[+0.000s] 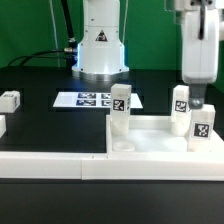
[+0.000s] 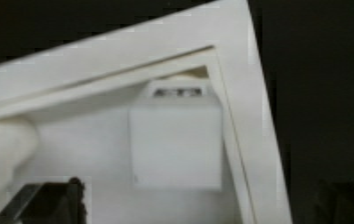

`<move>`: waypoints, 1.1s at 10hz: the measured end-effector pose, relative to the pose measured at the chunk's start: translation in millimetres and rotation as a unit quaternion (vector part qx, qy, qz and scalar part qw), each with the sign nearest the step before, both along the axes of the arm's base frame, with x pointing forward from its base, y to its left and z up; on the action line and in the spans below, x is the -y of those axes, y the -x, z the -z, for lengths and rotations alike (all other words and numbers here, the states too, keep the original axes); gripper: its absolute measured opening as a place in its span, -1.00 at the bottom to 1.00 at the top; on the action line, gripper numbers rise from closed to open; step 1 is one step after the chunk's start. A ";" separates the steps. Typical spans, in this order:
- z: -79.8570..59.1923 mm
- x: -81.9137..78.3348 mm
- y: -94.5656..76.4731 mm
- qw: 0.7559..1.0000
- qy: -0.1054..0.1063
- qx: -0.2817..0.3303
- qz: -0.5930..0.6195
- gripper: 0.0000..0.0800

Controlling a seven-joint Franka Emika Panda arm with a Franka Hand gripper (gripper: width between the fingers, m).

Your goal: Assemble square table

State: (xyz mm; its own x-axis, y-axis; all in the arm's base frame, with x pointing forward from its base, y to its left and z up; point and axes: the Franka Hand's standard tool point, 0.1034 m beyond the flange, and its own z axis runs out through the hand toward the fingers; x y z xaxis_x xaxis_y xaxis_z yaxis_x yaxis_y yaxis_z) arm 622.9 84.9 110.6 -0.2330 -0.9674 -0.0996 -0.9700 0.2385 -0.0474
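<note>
A black table fills the exterior view, with the robot's white base at upper centre and a long low white wall running along the bottom left.

The largest task part, the white square tabletop, lies flat at lower centre right, rim up. Three stubby white legs stand on it: one at its far left corner, one at its far right, and one at its near right. They look seated in corner sockets, though how firmly cannot be told. A round empty socket shows at the front left. A fourth leg lies loose at the left edge of the frame, well apart from the tabletop. By that reckoning, three legs are in and one remains.

A flat printed marker sheet lies behind the tabletop, at centre.

The pincer hangs at upper right, just above the right-hand legs, jaws spread wide and holding nothing. In the wrist view, its dark fingertips frame a leg standing directly below, inside the tabletop's rim.
</note>
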 end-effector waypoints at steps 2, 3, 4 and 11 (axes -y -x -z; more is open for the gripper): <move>-8.9 25.7 22.3 0.999 0.004 0.005 -0.044 0.62; -14.5 42.3 27.8 0.994 0.008 0.012 -0.105 0.62; -27.8 69.3 29.7 0.984 0.015 0.027 -0.176 0.62; -33.2 91.4 29.2 0.897 0.042 0.050 -0.437 0.62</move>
